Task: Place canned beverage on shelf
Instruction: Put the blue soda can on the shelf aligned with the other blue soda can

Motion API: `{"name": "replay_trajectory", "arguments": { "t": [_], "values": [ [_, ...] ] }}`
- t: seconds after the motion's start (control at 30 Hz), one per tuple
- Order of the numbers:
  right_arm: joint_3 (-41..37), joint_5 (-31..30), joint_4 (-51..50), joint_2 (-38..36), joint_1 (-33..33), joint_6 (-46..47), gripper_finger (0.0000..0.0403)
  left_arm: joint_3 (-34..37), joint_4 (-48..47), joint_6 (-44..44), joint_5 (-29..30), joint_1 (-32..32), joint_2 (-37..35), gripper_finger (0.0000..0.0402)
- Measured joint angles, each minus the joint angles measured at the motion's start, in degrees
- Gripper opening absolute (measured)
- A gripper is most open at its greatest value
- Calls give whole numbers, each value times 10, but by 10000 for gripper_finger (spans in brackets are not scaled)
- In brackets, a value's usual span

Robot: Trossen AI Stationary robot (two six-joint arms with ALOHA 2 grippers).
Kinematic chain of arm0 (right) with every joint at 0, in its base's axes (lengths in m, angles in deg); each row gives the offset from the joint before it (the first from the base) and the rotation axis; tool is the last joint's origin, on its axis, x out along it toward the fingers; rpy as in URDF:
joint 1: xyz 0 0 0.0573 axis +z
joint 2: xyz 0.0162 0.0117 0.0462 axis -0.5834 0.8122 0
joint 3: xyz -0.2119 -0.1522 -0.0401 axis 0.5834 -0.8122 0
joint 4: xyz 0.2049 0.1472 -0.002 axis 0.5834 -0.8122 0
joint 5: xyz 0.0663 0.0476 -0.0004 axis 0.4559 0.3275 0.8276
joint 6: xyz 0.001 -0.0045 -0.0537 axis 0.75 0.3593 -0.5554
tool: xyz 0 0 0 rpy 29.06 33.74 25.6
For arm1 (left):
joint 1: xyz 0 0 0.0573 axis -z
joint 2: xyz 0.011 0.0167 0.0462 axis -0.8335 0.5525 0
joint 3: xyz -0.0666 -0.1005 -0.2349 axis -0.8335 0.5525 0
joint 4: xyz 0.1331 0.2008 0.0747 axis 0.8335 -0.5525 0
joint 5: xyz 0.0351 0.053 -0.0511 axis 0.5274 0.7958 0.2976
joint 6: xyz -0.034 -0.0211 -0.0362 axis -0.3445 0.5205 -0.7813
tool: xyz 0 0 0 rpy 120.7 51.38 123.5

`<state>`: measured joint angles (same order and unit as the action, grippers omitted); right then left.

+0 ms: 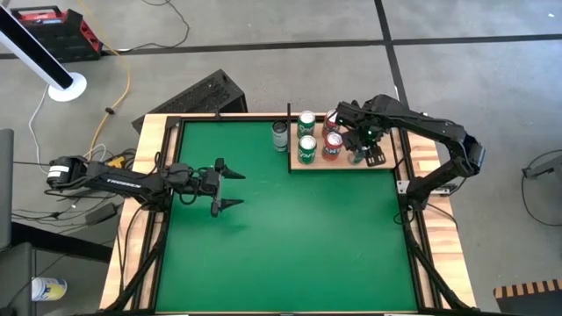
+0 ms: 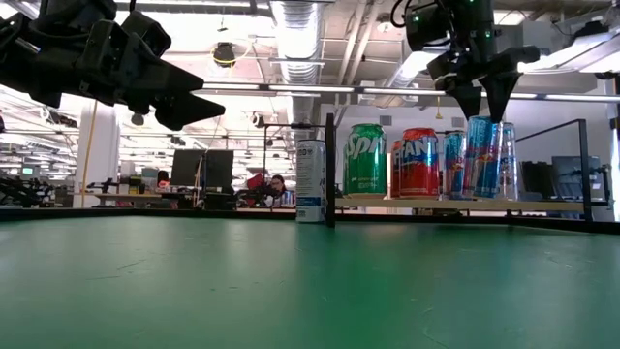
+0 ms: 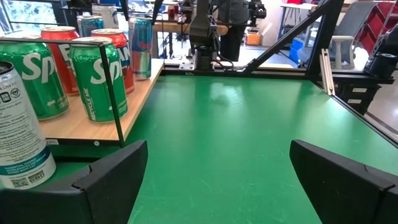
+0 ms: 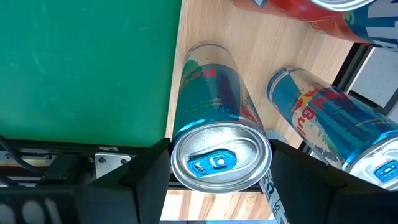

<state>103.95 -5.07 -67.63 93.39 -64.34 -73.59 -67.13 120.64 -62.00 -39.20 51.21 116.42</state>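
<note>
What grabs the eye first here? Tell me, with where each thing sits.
The row of bright cans on the shelf at the table's far right draws the eye first, with the right gripper poised directly over a slim blue can at the shelf's edge, fingers spread either side of its top. One pale can stands off the shelf on the green table, while the left gripper hangs open over mid-table.

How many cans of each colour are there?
Green Sprite cans: 2
Red cans: 2
Blue Red Bull cans: 3
White can: 1
Total: 8
</note>
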Motion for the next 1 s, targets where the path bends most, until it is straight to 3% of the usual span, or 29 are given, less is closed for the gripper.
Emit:
{"name": "replay_trajectory", "arguments": {
  "t": [0.3,0.83,1.0],
  "values": [
    [0,-13,-2,0,-1,43,271,0,0,1,0,0,0,377],
    [0,-20,4,0,-1,40,272,0,0,0,0,0,0,377],
    [0,-22,9,0,-1,39,290,0,0,0,0,0,0,377]
  ]
}}
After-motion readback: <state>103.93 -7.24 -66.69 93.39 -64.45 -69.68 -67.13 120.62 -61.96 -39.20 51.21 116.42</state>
